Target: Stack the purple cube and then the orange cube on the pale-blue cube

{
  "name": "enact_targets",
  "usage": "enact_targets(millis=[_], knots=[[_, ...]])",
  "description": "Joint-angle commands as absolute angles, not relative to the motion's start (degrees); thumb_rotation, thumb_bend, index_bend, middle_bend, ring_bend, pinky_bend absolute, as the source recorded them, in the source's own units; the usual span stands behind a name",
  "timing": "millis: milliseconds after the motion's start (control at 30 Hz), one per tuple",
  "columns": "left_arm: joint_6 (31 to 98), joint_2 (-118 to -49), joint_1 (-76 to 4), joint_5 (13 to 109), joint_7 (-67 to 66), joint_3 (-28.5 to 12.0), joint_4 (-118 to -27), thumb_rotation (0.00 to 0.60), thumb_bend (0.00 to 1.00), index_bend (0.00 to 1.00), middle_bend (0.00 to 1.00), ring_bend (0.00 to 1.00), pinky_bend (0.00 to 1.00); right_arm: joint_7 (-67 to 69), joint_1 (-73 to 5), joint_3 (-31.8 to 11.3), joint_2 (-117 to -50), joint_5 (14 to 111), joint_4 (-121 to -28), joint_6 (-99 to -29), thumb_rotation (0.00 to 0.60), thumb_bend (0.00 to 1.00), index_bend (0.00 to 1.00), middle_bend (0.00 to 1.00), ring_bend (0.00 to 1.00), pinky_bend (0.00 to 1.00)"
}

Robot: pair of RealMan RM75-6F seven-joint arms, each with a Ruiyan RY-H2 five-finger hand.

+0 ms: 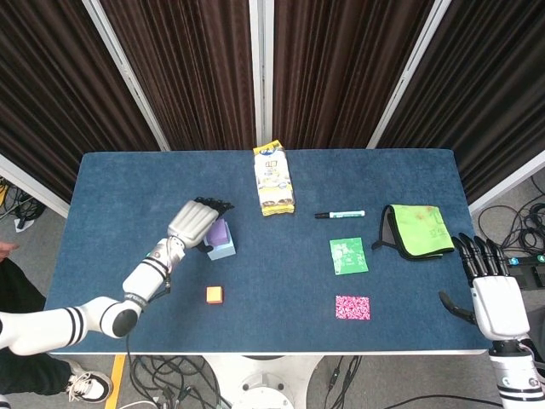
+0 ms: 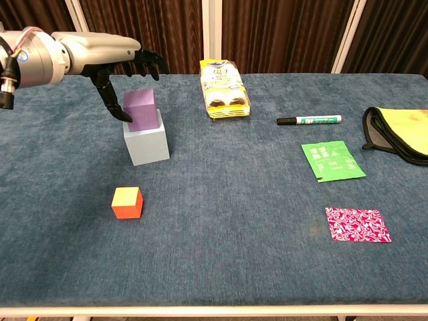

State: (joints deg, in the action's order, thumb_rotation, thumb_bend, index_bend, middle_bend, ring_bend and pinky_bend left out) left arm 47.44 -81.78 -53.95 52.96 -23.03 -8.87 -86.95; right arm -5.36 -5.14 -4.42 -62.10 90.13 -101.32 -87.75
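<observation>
Purple cube [image 2: 141, 108] is sitting on top of the pale-blue cube [image 2: 146, 142], offset toward its back-left edge; orange cube [image 2: 127, 202] is sitting alone on the blue table [image 2: 234, 200], nearer the front edge. Left hand [image 2: 124, 63] is hovering just above and left of the purple cube, palm down, fingers spread and lifted forward, thumb pointing down along the cube's left side, seemingly touching its lower edge; it is gripping nothing. Head view is showing most of the stack beside the left hand [image 1: 194, 221], purple and pale blue both plainly visible; chest view is showing the stack's front faces clearly. Right hand [image 1: 490, 285] is showing only in head view, off the table's right edge, fingers straight and apart, holding nothing. Also lying on the table: snack bag [image 2: 225, 89], marker [image 2: 309, 120], green packet [image 2: 332, 160], pink patterned card [image 2: 357, 224], green cloth [image 1: 418, 231]
</observation>
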Motion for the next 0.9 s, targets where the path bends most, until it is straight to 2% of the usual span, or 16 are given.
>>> enact_targets(millis=[33, 233, 467, 633, 767, 900], knots=[[48.2, -80.5, -53.9, 51.8, -24.5, -8.5, -88.7, 0.600, 0.11, 0.20, 0.30, 0.22, 0.25, -5.2, -5.1, -4.3, -62.0, 90.3, -101.3, -87.8, 0.600, 0.13, 0.02, 0.06, 0.00, 0.00], [52.3, -75.0, -51.8, 49.9, -27.5, -7.1, -94.3, 0.600, 0.11, 0.20, 0.30, 0.22, 0.25, -4.5, -5.0, -4.1, -61.7, 90.7, -101.3, -87.9, 0.600, 0.13, 0.02, 0.06, 0.00, 0.00], [61.0, -66.9, -44.4, 52.5, -25.6, -4.4, -101.0, 0.600, 0.11, 0.20, 0.30, 0.22, 0.25, -4.5, -5.1, -3.9, -61.6, 91.0, -101.3, -87.7, 0.600, 0.13, 0.02, 0.06, 0.00, 0.00], [64.4, -63.7, -38.8, 62.8, -19.4, -0.7, -102.9, 0.600, 0.11, 0.24, 0.33, 0.22, 0.29, -5.1, -5.1, -3.8, -61.9, 90.9, -101.3, -87.5, 0.600, 0.13, 0.02, 0.06, 0.00, 0.00], [67.9, -63.4, -33.5, 74.2, -15.1, 4.9, -100.3, 0.600, 0.11, 0.35, 0.41, 0.25, 0.32, -5.5, -5.1, -3.8, -62.2, 90.9, -101.3, -87.6, 0.600, 0.13, 0.02, 0.06, 0.00, 0.00], [69.2, -64.1, -30.1, 78.8, -12.7, 7.9, -98.1, 0.600, 0.12, 0.38, 0.45, 0.29, 0.33, -5.8, -5.1, -3.8, -62.4, 90.8, -101.1, -87.4, 0.600, 0.13, 0.02, 0.06, 0.00, 0.00]])
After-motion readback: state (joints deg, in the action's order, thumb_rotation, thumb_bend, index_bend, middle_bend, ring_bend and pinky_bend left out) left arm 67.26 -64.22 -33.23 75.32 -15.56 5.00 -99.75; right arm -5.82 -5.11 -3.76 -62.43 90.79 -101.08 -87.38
